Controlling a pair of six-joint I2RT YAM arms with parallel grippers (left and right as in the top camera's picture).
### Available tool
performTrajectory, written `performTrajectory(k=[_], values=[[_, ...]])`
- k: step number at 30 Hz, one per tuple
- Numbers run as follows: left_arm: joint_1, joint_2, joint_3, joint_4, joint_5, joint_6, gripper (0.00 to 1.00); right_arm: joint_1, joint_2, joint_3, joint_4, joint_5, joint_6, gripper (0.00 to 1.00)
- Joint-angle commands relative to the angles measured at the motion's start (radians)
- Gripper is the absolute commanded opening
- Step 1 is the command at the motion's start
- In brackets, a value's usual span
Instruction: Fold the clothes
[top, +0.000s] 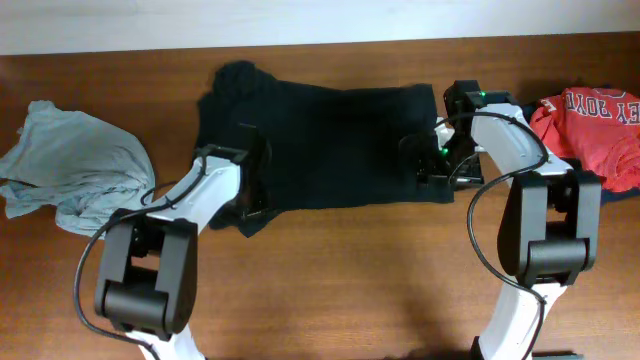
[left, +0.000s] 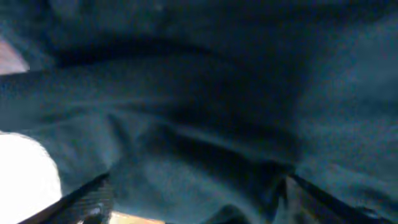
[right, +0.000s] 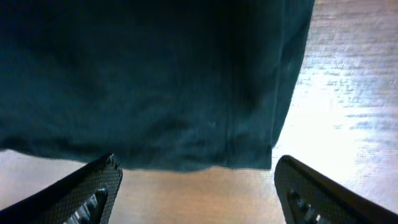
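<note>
1. The black T-shirt (top: 330, 140) lay spread flat on the wooden table (top: 350, 290), between the two pincers and reaching under both.
2. The right pincer (right: 196, 171) stood wide open. The shirt's hem and a bottom corner lay just ahead of its fingers (right: 93, 193), with bare wood between and beyond them.
3. The left pincer (left: 198, 190) also looked spread open. Rumpled black cloth filled everything ahead of it and ran down between its fingers (left: 87, 202).
4. The step in hand looked like taking hold of the near edge, one pincer at each end.
5. To do it well, the right pincer would need to push forward until the hem sits well between its jaws, low enough to catch both layers.
6. The left side was bunched, so closing there risked grabbing a fold instead of the edge. It would do better to find the hem first.
7. Both ends should then be lifted together and level, so the fold line stays straight.
8. No label or mark showed on the black shirt.
9. Well outward of the right pincer, a red shirt (top: 590, 130) bore white block letters, seemingly "TOY" and "EY", too small to be sure.
10. Outward of the left pincer lay a grey-blue shirt (top: 70, 165) with no writing.
</note>
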Motion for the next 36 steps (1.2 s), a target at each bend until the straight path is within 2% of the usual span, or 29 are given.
performTrajectory(k=[1, 10, 12, 13, 14, 19, 20, 22, 24, 27, 31, 36], values=[[-0.004, 0.031, -0.076, 0.066, -0.037, -0.015, 0.81, 0.000, -0.002, -0.008, 0.003, 0.019, -0.002, 0.82], [-0.004, 0.031, -0.123, 0.117, -0.037, -0.015, 0.64, 0.001, 0.012, -0.052, 0.050, 0.016, -0.002, 0.82], [-0.004, 0.031, -0.123, 0.117, -0.037, -0.015, 0.52, 0.001, 0.012, -0.080, 0.074, 0.016, -0.002, 0.82], [-0.004, 0.031, -0.123, 0.117, -0.037, -0.015, 0.36, 0.001, 0.012, -0.112, 0.099, 0.015, -0.001, 0.82], [-0.003, 0.031, -0.123, 0.119, -0.037, -0.015, 0.29, 0.001, 0.012, -0.129, 0.113, 0.013, -0.001, 0.82], [-0.003, 0.031, -0.123, 0.120, -0.038, -0.014, 0.15, 0.001, 0.012, -0.193, 0.151, 0.012, 0.010, 0.82], [-0.003, 0.031, -0.123, 0.120, -0.038, -0.014, 0.09, 0.001, 0.012, -0.206, 0.150, 0.012, 0.011, 0.78], [-0.003, 0.031, -0.123, 0.121, -0.040, -0.014, 0.08, 0.001, 0.011, -0.208, 0.142, 0.013, 0.032, 0.72], [-0.003, 0.031, -0.123, 0.121, -0.041, -0.014, 0.08, 0.001, 0.011, -0.208, 0.134, 0.006, 0.067, 0.72], [-0.003, 0.031, -0.123, 0.120, -0.041, -0.014, 0.08, 0.001, 0.011, -0.208, 0.118, -0.056, 0.075, 0.73], [-0.003, 0.031, -0.123, 0.121, -0.041, -0.014, 0.08, 0.002, 0.008, -0.208, 0.068, -0.137, 0.066, 0.81], [-0.003, 0.031, -0.123, 0.121, -0.041, -0.014, 0.08, 0.042, -0.005, -0.208, 0.033, -0.149, 0.056, 0.81]])
